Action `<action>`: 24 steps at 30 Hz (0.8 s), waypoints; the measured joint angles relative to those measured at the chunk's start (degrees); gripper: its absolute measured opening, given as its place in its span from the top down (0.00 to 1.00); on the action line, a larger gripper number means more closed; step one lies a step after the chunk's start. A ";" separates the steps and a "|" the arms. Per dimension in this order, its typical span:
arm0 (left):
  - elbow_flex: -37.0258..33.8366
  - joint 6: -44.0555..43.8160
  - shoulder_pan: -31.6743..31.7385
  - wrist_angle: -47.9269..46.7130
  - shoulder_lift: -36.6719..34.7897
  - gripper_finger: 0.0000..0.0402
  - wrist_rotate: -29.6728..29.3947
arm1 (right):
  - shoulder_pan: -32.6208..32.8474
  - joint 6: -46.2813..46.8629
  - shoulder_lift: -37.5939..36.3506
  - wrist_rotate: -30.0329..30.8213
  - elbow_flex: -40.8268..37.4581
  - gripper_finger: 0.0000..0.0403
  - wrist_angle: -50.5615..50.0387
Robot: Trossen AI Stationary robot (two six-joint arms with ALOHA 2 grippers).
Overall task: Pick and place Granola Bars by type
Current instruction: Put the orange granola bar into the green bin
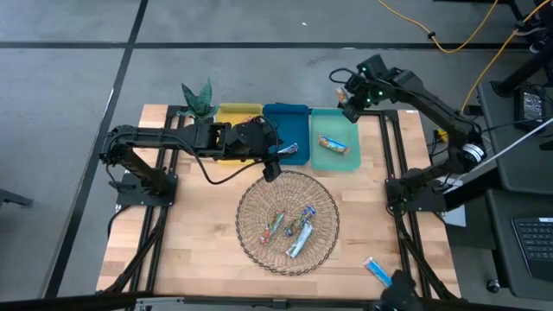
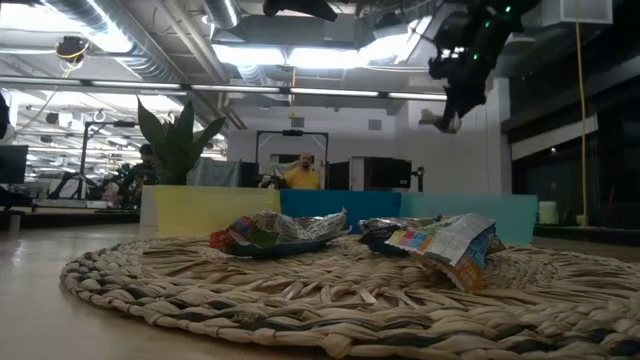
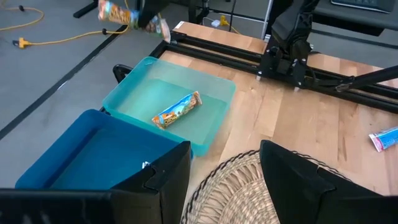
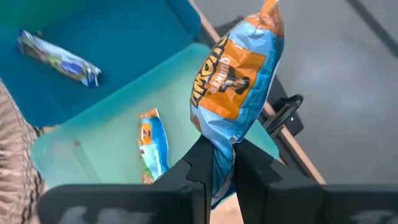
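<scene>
Currently I am holding the right gripper (image 4: pixel 217 163) above the far right corner of the teal tray (image 1: pixel 333 161), its fingers pinching the lower end of an orange-and-blue granola bar (image 4: pixel 239 74) that is standing up out of the jaws. I judge the bar light and its foil wrapper slippery and crushable, so a pinch across the flat middle would be steadier than this end hold. One matching bar (image 1: pixel 333 144) is lying inside the teal tray, below the gripper. The left gripper (image 1: pixel 271 170) is hanging with its fingers spread at the far rim of the wicker basket (image 1: pixel 259 250), just beside the blue tray (image 1: pixel 285 117), gripping nothing. Several bars (image 1: pixel 292 226) are lying in the basket, well apart from the right gripper. A bright blue bar (image 1: pixel 377 269) is lying on the table (image 1: pixel 199 250) near its front right corner.
</scene>
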 joint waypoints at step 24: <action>0.00 -0.98 -0.01 -0.02 0.02 0.54 0.00 | -0.17 -0.31 3.56 -0.42 -23.63 0.86 19.74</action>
